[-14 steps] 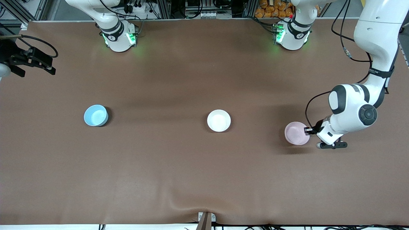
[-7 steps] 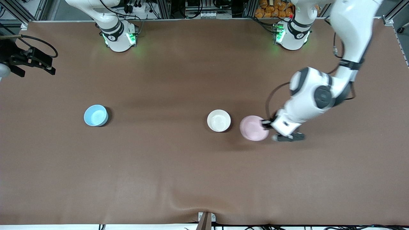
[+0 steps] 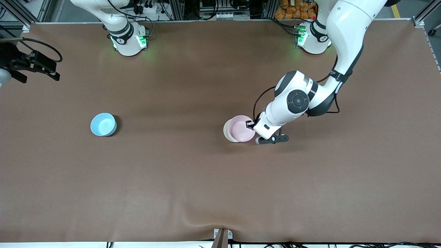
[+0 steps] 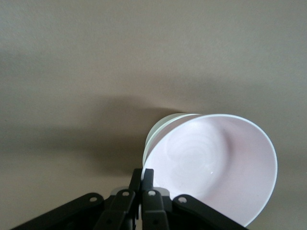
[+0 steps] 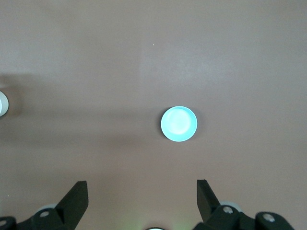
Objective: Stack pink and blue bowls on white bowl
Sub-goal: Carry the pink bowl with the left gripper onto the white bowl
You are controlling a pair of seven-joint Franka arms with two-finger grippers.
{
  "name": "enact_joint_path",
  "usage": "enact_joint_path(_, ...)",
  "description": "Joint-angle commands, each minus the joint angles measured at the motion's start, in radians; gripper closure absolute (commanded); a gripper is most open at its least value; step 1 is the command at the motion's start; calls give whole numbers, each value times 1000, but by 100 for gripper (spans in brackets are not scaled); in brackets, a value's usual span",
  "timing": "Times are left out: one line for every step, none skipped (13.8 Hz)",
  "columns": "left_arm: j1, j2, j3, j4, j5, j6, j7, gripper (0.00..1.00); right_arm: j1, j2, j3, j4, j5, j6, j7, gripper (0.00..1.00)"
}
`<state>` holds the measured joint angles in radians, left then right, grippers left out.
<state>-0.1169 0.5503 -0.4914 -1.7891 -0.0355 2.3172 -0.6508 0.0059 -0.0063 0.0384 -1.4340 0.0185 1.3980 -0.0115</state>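
- Carrying the pink bowl (image 3: 240,128) by its rim, the left end effector (image 3: 252,124) is pinched tight on the edge at the left arm's side of the bowl, and the wrist view shows the two fingers (image 4: 142,189) pressed together on it.
- Key relation here: the pink bowl hangs pretty much right over the white bowl (image 3: 226,131), but not dead centre. From the front, a sliver of white rim peeks out on the side toward the right arm's end of the worktop (image 3: 220,189), so I'd say the pink one sits a touch off toward the left arm's end.
- Left wrist view backs that up: the white bowl (image 4: 163,127) shows as a crescent under the pink bowl (image 4: 216,165), which looks tilted rather than level.
- My guess is the next move needs a small nudge toward the right arm's end, a level-out, then a drop.
- Blue bowl (image 3: 103,124) sits on its own, well apart, toward the right arm's end.
- Right end effector (image 5: 141,199) waits up high over that end with its fingers spread wide and nothing in them, blue bowl (image 5: 178,123) right in its view, so it's clearly the nearer arm for that one.
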Motion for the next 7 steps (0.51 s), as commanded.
enact_joint_path(-38,10,8,23,-3,-16,-30,100,-15,3,9,12,17,-10,8,0)
enact_joint_path(-38,17,11,23,-1,-15,-30,100,-17,3,9,12,17,-10,8,0)
enact_joint_path(-40,25,11,23,-1,-10,-30,100,-17,3,9,12,17,-10,8,0)
enact_joint_path(-47,40,11,23,15,-10,-32,100,-17,3,9,12,17,-10,8,0)
enact_joint_path(-49,48,13,23,35,-10,-39,100,-15,3,9,12,17,-10,8,0)
enact_joint_path(-49,60,13,26,42,-10,-47,100,-15,3,9,12,17,-10,8,0)
enact_joint_path(-53,66,13,30,42,-9,-49,100,-17,3,9,12,17,-10,8,0)
